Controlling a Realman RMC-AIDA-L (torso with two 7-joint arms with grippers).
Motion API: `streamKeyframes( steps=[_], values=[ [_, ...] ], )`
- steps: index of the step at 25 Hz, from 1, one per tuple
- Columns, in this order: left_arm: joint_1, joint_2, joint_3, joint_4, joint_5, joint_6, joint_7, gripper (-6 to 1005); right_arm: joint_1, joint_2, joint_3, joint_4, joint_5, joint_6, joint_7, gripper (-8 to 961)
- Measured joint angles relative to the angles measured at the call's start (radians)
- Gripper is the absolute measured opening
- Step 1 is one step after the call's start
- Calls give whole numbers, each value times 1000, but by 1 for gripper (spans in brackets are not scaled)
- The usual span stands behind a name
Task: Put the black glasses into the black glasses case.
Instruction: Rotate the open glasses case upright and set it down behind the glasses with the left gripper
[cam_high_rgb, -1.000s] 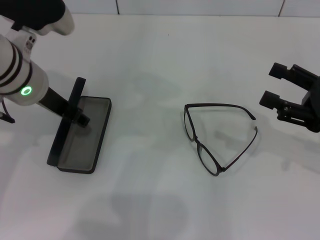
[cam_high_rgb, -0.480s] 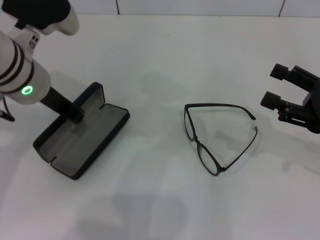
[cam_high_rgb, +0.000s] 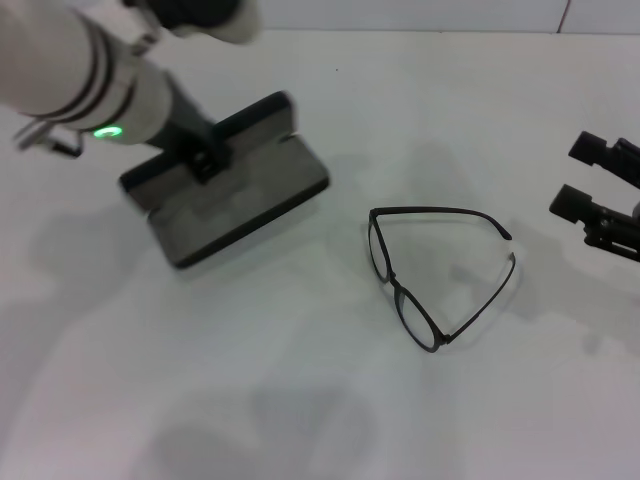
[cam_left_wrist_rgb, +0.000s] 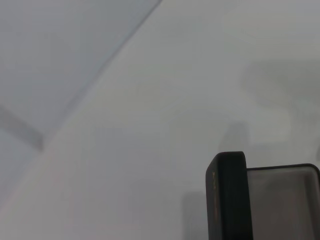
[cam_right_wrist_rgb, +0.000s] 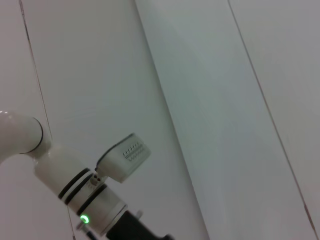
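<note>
While my left pincer (cam_high_rgb: 205, 160) clamps the black glasses case (cam_high_rgb: 235, 190) at its hinge side, the case hangs open above the white bench (cam_high_rgb: 300, 400), grey lining up, lid raised behind. I judge the step in hand to be positioning the case nearer the black glasses (cam_high_rgb: 430, 270), which lie unfolded on the bench, apart from the case and between both arms. My right pincer (cam_high_rgb: 590, 178) hovers off to the side, its fingers spread and holding nothing. Next, I reckon the right pincer must reach the frame, pinch it near the bridge or a temple, and carry it over the tray.
</note>
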Motion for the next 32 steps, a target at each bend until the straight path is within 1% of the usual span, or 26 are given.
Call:
streamKeyframes(
  steps=[2, 5, 8, 11, 15, 18, 23, 29, 32],
  values=[
    [-4, -1, 37, -11, 0, -61, 86, 197, -10, 0, 0, 3, 0, -4, -1, 856],
    [-11, -3, 103, -78, 1, -198, 186, 198, -35, 0, 2, 5, 0, -10, -2, 856],
    [-27, -3, 168, -157, 1, -330, 258, 198, -64, 0, 14, 8, 1, -20, -3, 856],
    [-56, -4, 199, -226, 0, -408, 301, 199, -79, -1, 22, 21, 1, -24, -8, 856],
    [-105, -6, 259, -315, -1, -458, 317, 199, -80, -2, 22, 40, 1, -30, -15, 856],
    [-121, -7, 297, -346, -5, -469, 330, 198, -80, -1, 21, 42, -2, -33, -16, 855],
    [-119, -8, 338, -348, -14, -467, 337, 197, -81, 3, 15, 43, -5, -34, -21, 855],
    [-120, -9, 347, -370, -14, -474, 332, 216, -79, 5, 12, 45, -7, -41, -23, 855],
    [-113, -10, 347, -380, -7, -510, 324, 226, -80, 5, 12, 48, -7, -45, -23, 855]
  ],
)
